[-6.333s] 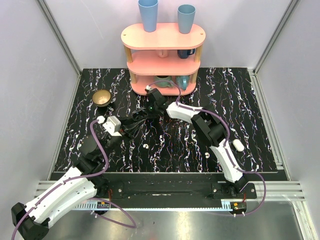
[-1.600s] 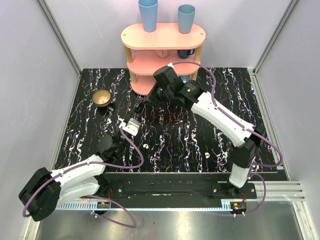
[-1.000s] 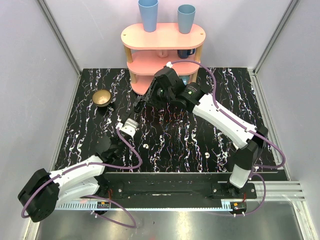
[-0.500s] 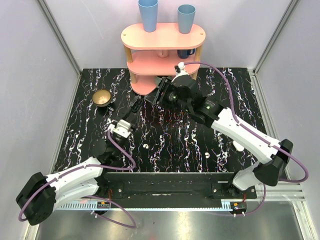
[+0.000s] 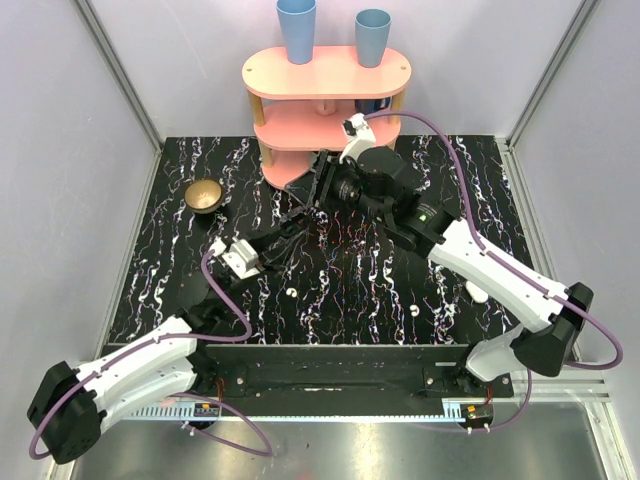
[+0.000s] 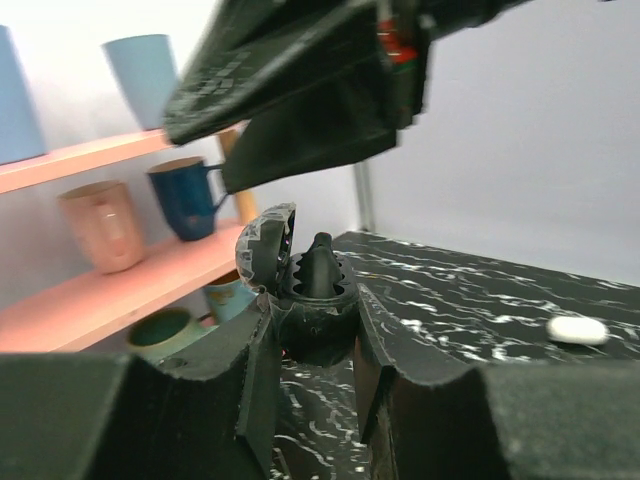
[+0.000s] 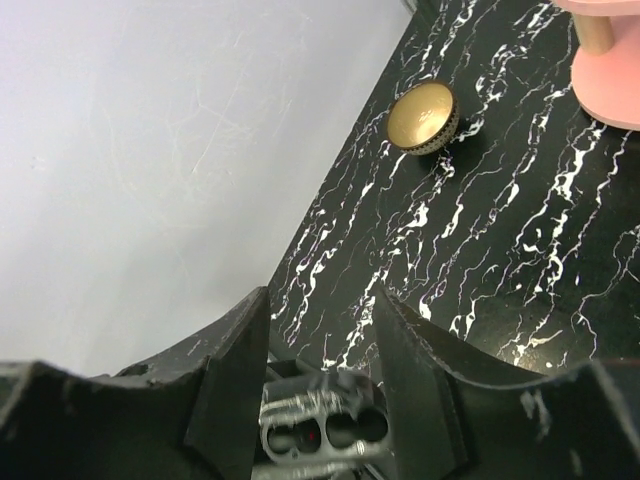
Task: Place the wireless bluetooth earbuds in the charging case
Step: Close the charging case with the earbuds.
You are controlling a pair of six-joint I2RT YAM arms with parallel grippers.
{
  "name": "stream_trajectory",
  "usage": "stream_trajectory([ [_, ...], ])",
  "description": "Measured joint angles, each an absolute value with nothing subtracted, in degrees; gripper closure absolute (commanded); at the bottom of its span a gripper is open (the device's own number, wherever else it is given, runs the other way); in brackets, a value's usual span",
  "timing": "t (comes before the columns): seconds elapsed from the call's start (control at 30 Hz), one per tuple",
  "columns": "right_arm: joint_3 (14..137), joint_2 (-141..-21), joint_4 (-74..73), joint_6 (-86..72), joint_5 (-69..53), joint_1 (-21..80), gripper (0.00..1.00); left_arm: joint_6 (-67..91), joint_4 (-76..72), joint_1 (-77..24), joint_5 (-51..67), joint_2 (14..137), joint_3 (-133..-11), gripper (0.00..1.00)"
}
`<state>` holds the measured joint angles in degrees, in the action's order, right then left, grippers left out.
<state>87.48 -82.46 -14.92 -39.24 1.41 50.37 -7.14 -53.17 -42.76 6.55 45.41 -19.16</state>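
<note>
Two tiny white earbuds lie apart on the black marbled table, one (image 5: 290, 292) below my left gripper and one (image 5: 415, 311) further right. A white oval object lies at the right, also visible in the left wrist view (image 6: 577, 330). My left gripper (image 5: 300, 222) (image 6: 315, 310) is lifted over the table's middle, shut on a dark round object (image 6: 315, 335) with a raised clear flap. My right gripper (image 5: 320, 190) (image 7: 320, 310) hovers just above it, jaws apart and gripping nothing. A grey part with round holes (image 7: 325, 435) shows low between its fingers.
A pink three-tier shelf (image 5: 325, 110) stands at the back with two blue cups (image 5: 297, 30) on top and mugs (image 6: 185, 200) on its lower tiers. A gold bowl (image 5: 205, 195) (image 7: 424, 117) sits at the back left. White walls close in both sides.
My right arm swung right, drawing its gripper off the left gripper's object towards the shelf with jaws wider. My left gripper carried the dark object right and further from the bases.
</note>
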Motion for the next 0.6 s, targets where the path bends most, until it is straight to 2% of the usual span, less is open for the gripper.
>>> stream_trajectory([
  [0.2,89.6,-84.6,-15.1,-36.7,-1.6,50.4,0.46,-3.7,-49.6,-42.7,13.6,45.7,-22.4,1.0],
  [0.6,88.9,-85.3,-17.1,-33.6,-3.7,50.4,0.45,5.5,-49.6,-39.7,18.7,49.0,-24.8,1.0],
])
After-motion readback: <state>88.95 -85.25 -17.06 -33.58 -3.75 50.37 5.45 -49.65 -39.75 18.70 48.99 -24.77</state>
